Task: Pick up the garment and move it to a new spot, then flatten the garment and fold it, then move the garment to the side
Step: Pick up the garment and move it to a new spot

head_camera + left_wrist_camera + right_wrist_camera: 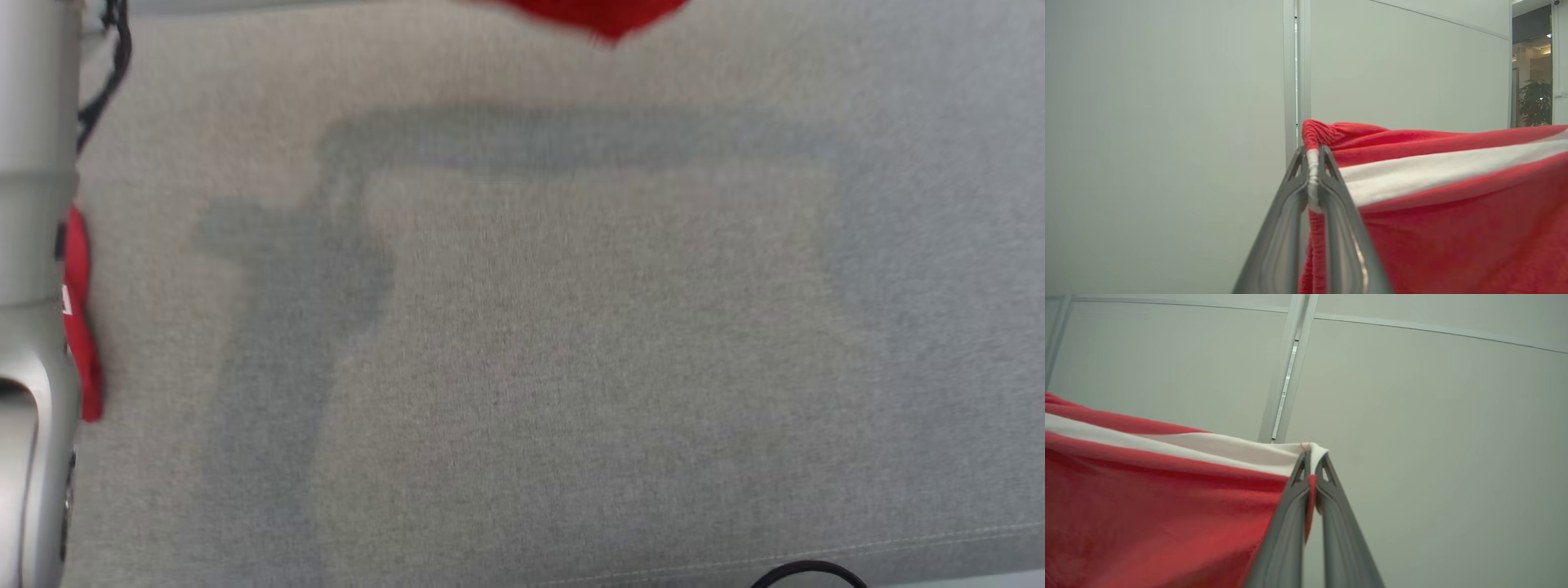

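The garment (pixel 1453 212) is red with a white band, and it hangs stretched between my two grippers, lifted off the grey surface. In the left wrist view my left gripper (pixel 1313 157) is shut on one corner of the garment, cloth pinched between the fingertips. The right wrist view has my right gripper (pixel 1312 459) shut on another corner of the garment (pixel 1147 498). From the head camera, a red tip of the garment (pixel 600 16) hangs at the top edge and another red piece (pixel 82 327) sits beside a pale forearm (pixel 33 245) at the far left.
A wide grey fabric surface (pixel 571 343) spreads below, with the garment's shadow on it. A dark cable (pixel 808 572) curls at its front edge. Pale wall panels (pixel 1167 122) stand behind the grippers, and a plant (pixel 1533 102) shows through an opening far off.
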### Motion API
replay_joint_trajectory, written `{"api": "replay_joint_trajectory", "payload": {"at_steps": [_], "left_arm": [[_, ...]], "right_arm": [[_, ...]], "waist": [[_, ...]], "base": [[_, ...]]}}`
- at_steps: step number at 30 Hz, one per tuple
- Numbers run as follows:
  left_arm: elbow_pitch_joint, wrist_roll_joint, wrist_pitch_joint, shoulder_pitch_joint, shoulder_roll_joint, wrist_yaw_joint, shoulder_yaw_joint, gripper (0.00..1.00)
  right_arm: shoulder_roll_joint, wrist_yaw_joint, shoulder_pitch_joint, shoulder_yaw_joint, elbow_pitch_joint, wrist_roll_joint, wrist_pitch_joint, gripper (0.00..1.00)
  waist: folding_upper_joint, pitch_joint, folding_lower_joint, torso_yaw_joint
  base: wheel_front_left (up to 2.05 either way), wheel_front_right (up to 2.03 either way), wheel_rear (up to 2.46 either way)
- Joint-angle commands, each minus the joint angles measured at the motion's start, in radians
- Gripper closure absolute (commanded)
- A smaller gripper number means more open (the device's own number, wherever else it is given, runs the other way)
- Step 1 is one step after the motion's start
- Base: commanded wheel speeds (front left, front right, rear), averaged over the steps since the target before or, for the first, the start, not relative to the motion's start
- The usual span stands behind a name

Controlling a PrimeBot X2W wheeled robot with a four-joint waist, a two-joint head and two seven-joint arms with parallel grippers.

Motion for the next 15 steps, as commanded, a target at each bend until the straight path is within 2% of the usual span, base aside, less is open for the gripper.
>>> {"api": "replay_joint_trajectory", "payload": {"at_steps": [1,4,7,11,15], "left_arm": [[0.026,0.011,-0.037,-0.053,0.001,-0.007,0.000,1.00],[0.092,0.004,-0.139,-0.124,-0.034,-0.023,-0.003,1.00],[0.157,-0.013,-0.191,-0.121,-0.051,-0.035,-0.022,1.00],[0.226,-0.049,-0.218,0.000,-0.062,-0.040,-0.083,1.00],[0.259,-0.146,-0.228,0.224,-0.073,-0.041,-0.139,1.00]], "right_arm": [[-0.011,-0.003,-0.061,0.004,0.030,-0.039,-0.017,1.00],[-0.015,-0.003,-0.166,-0.009,0.102,-0.088,-0.045,1.00],[-0.001,-0.003,-0.184,-0.006,0.148,-0.083,-0.056,1.00],[0.012,-0.003,-0.048,0.060,0.148,-0.023,-0.057,1.00],[0.008,-0.003,0.194,0.146,0.062,0.095,-0.057,1.00]], "waist": [[0.0000,0.356,0.0000,0.006],[0.0000,0.366,0.0000,0.005],[0.0000,0.361,0.0000,0.001],[0.0000,0.339,0.0000,-0.008],[0.0000,0.285,0.0000,-0.012]], "base": [[0.00,0.00,0.00],[0.00,0.00,0.00],[0.00,0.00,0.00],[0.00,0.00,0.00],[0.00,0.00,0.00]]}}
